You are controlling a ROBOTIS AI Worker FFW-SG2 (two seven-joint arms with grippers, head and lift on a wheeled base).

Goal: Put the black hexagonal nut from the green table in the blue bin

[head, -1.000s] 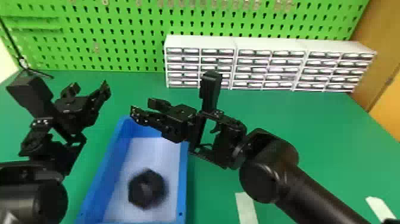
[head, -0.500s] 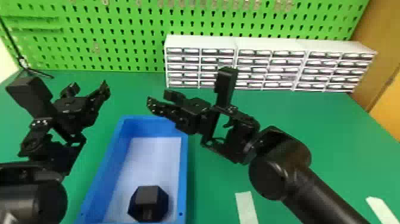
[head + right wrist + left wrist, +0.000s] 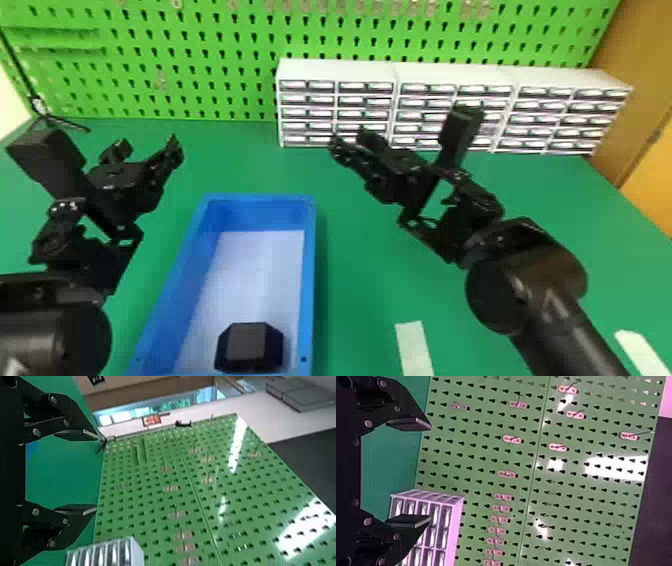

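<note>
Brightly lit in the head view; glaring white in patches off the pegboard (image 3: 466, 441), toward the right of both wrist views.

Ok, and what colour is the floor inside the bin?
The floor is whitish, within blue walls, clearest in head view.

We have our left gripper (image 3: 148, 145) at the head view's left, our right gripper (image 3: 349, 138) near upper centre, both with fingers apart.
</note>
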